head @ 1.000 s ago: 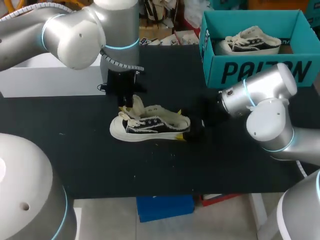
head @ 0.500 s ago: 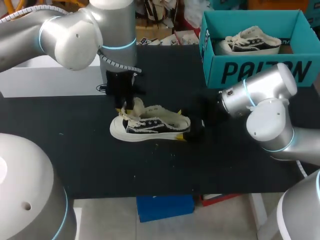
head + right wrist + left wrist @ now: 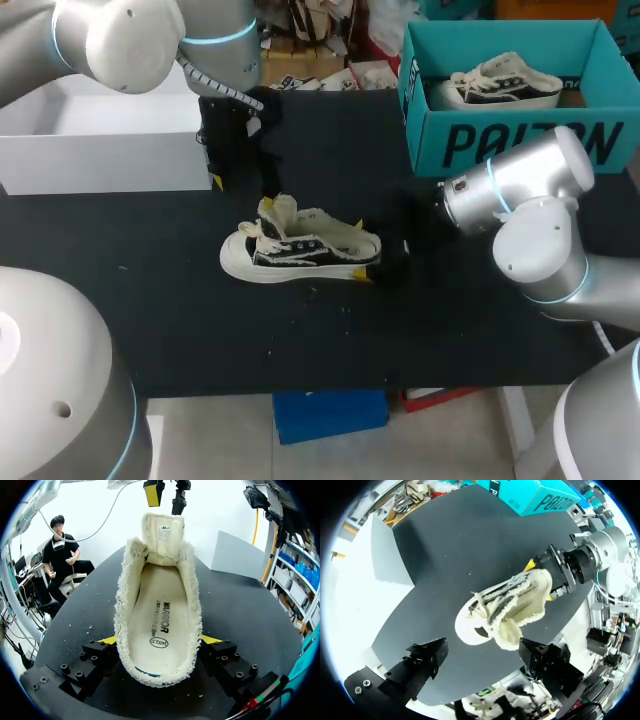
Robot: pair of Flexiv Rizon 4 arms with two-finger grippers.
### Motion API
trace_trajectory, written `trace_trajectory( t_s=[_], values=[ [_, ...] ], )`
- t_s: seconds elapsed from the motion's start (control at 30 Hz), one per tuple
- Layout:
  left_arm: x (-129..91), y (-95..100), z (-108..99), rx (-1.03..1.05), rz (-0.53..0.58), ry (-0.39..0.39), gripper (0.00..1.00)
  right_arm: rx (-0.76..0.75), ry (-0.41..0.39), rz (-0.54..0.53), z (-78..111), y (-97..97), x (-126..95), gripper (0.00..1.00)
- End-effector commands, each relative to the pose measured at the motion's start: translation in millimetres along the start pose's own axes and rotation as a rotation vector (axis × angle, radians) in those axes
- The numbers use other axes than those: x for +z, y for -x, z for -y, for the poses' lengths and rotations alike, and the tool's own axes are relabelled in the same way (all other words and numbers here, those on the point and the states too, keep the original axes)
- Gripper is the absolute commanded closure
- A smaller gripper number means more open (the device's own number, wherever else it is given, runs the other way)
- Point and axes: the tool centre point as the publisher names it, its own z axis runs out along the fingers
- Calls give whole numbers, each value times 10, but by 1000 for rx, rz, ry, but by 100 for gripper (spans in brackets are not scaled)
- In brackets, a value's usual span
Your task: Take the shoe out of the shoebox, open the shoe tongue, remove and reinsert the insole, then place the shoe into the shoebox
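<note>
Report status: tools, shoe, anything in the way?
Left tool open, empty, off the shoe. Right tool shut on its heel. Tongue up, insole in place. Shoebox holds another shoe.

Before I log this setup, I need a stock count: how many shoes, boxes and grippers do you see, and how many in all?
Shoes: 2 (table shoe, boxed shoe)
Boxes: 2 (teal shoebox, white box)
Grippers: 2 (left gripper, open; right gripper, shut on the table shoe)
Total: 6

left end effector [image 3: 235,155]: open, high | right end effector [image 3: 159,641]: clamped, low
</note>
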Motion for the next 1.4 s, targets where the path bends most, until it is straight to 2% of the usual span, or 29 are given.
trace_trajectory(
  t_s=[0.03, 0.3, 0.4, 0.67, 1.17, 1.27, 1.4],
  values=[
    [-26, -60, -9, 409, -29, 38, 100, 1, -1, 1, 15, -3, 13, 100],
    [79, -300, -40, 744, -80, 129, 100, 1, -1, 1, 15, -3, 13, 100],
    [54, -394, -28, 845, -139, 154, 100, 1, -1, 1, 15, -3, 13, 100],
    [52, -580, 134, 965, -209, 194, 100, 1, -1, 1, 15, -3, 13, 100],
    [62, -584, 160, 965, -224, 203, 100, 1, -1, 1, 15, -3, 13, 100],
    [114, -459, 119, 956, -230, 177, 100, 1, -1, 1, 15, -3, 13, 100],
    [187, -467, 119, 965, -237, 150, 100, 1, -1, 1, 15, -3, 13, 100]
  ],
)
